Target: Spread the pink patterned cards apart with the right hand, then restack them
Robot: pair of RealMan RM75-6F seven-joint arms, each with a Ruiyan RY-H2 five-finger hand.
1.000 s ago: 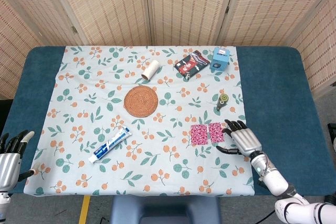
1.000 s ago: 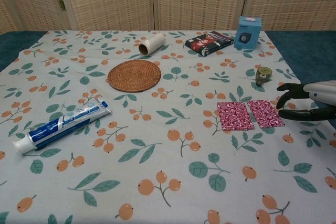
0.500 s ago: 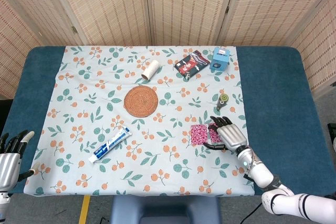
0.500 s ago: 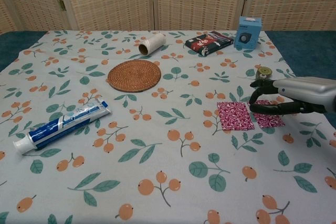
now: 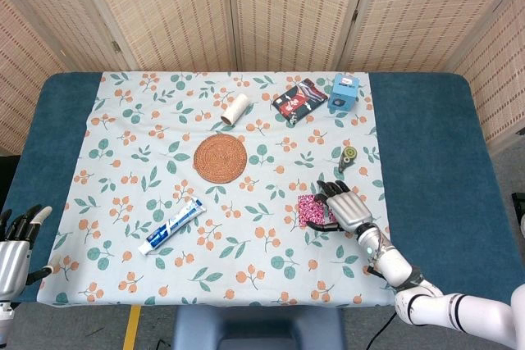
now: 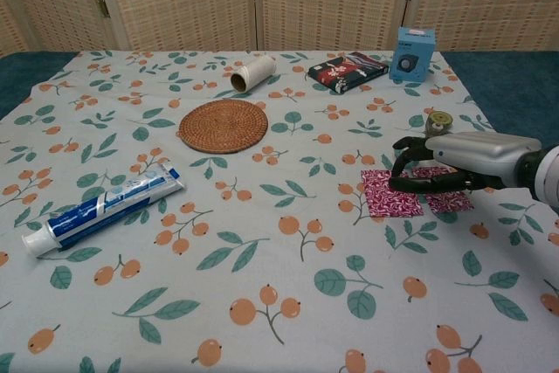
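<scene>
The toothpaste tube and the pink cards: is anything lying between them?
No. In the chest view only bare patterned tablecloth lies between the toothpaste tube and the pink cards.

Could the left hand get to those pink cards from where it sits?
Probably not easily. The left hand sits at the table's near left corner, while the pink cards lie far over on the right, under the right hand. Nothing blocks the path, but the span looks long.

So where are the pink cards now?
Chest view: the pink cards lie right of centre on the cloth, under the right hand, below the small tape roll.
</scene>
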